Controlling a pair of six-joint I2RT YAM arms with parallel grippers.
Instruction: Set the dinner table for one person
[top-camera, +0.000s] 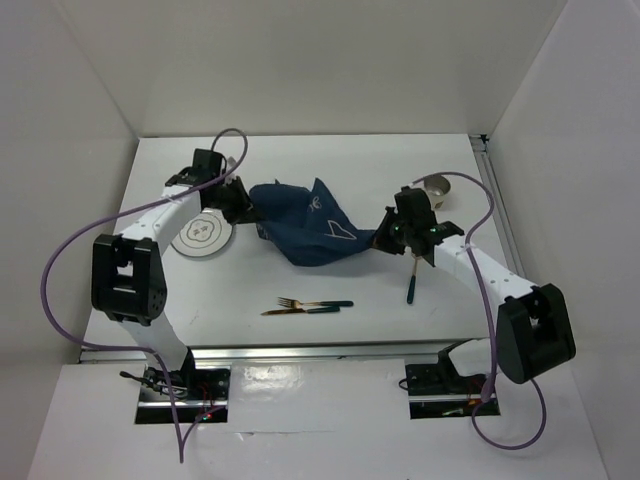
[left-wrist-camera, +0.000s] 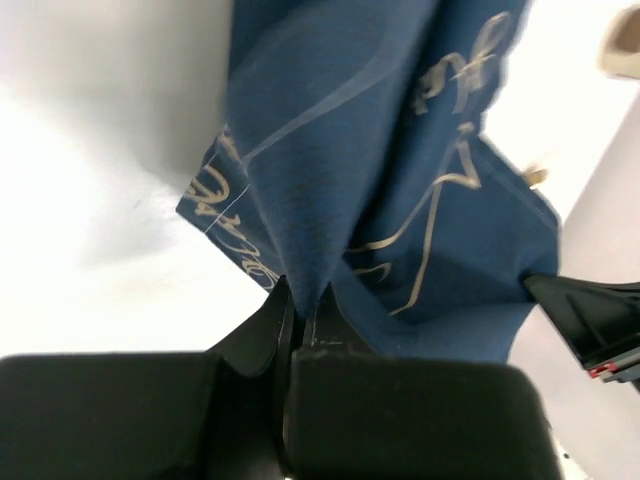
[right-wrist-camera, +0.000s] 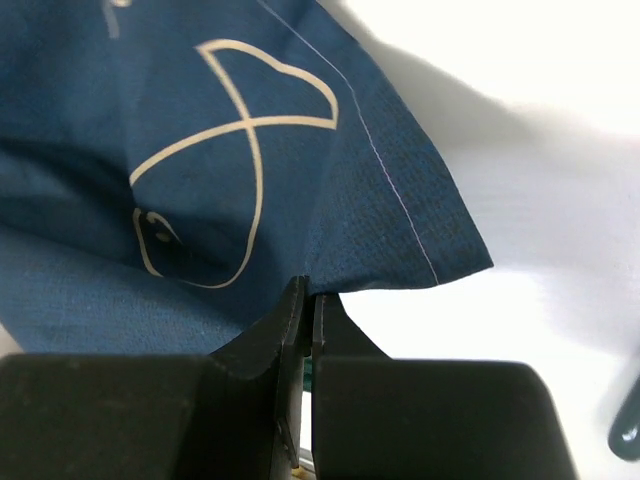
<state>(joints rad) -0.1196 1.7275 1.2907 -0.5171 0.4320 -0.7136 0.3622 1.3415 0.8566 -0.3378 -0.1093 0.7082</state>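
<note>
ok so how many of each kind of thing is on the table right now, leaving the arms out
navy cloth placemat: 1
white patterned plate: 1
small bowl: 1
fork: 1
knife: 1
teal-handled utensil, head hidden: 1
total: 6

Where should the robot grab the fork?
By the teal handle of the fork, at its right end, coming straight down: it lies flat on the table, and that end pokes past the knife lying close beside it.
</note>
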